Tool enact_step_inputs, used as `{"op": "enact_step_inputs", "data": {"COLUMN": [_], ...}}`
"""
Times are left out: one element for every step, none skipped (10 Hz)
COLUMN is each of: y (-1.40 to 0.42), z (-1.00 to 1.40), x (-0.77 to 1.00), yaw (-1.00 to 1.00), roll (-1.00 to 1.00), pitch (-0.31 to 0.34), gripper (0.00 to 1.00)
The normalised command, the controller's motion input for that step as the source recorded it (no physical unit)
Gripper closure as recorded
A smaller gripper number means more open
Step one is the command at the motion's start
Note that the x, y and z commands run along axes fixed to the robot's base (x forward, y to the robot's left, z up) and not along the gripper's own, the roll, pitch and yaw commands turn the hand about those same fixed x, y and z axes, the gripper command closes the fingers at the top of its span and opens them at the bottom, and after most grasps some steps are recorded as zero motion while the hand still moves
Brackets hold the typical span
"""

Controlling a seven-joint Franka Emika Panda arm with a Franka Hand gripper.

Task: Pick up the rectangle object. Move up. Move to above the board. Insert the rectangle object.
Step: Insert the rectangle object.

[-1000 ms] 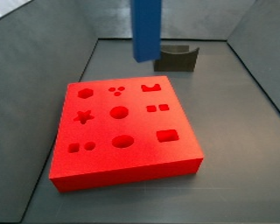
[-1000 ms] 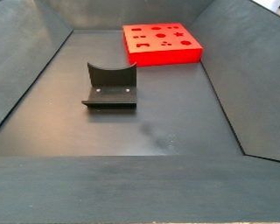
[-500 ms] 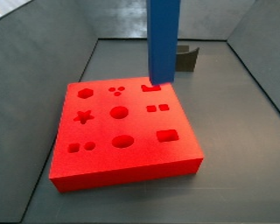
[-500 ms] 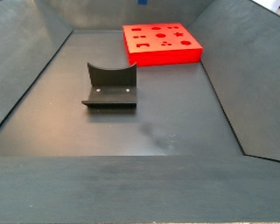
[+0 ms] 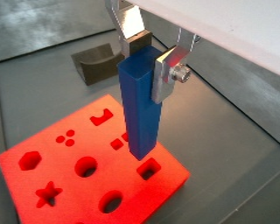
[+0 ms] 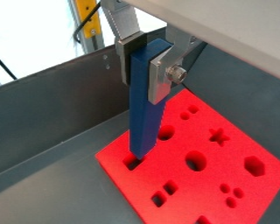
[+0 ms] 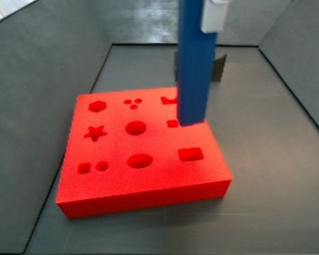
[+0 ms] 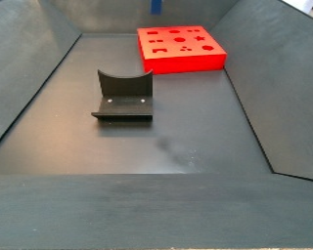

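Note:
The rectangle object (image 7: 193,65) is a tall blue bar hanging upright over the board. My gripper (image 5: 149,63) is shut on its upper end, a silver finger pressed flat on each side. The gripper (image 6: 149,61) shows the same hold in both wrist views. The board (image 7: 143,149) is a flat red block cut with star, round, hexagon and square holes. The bar's lower end (image 5: 143,149) hovers over the board (image 5: 73,171) near the small square holes. The bar (image 6: 143,114) hangs well above the board (image 6: 213,166); it does not touch.
The dark fixture (image 8: 122,96) stands on the grey floor in front of the board (image 8: 183,49) in a side view. It also shows behind the bar, the fixture (image 5: 95,63) in a wrist view. Sloping grey walls (image 8: 42,68) enclose the floor.
The bar has moved with my gripper from beyond the board's far edge to over its right-hand part, and it hangs lower in the side view.

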Motion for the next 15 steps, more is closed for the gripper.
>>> {"op": "enact_step_inputs", "data": {"y": [-0.03, 0.0, 0.0, 0.0, -0.01, 0.0, 0.0, 0.0, 0.0, 0.0, 0.0, 0.0, -0.02, -0.05, -0.07], "z": [0.0, 0.0, 0.0, -0.11, -0.11, -0.09, 0.0, -0.03, -0.19, -0.22, -0.15, -0.11, -0.09, -0.14, -0.17], "x": [0.12, 0.04, 0.12, 0.5, 0.39, 0.18, 0.01, 0.0, -0.11, -0.05, 0.0, 0.0, 0.0, 0.0, 0.0], "yaw": [-0.05, -0.02, -0.03, -0.39, -0.49, -0.4, -0.13, 0.0, 0.0, 0.02, 0.04, 0.05, 0.01, 0.04, 0.05], "roll": [0.0, 0.0, 0.0, 0.0, 0.0, 0.0, 0.0, 0.0, 0.0, 0.0, -0.03, -0.05, -0.08, -0.06, -0.03], "pitch": [0.0, 0.001, 0.0, 0.046, 0.026, 0.004, 0.0, 0.0, 0.0, 0.0, -0.003, -0.011, -0.019, -0.011, -0.009], "gripper": [1.0, 1.0, 1.0, 1.0, 1.0, 1.0, 1.0, 1.0, 1.0, 1.0, 1.0, 1.0, 1.0, 1.0, 1.0]}}
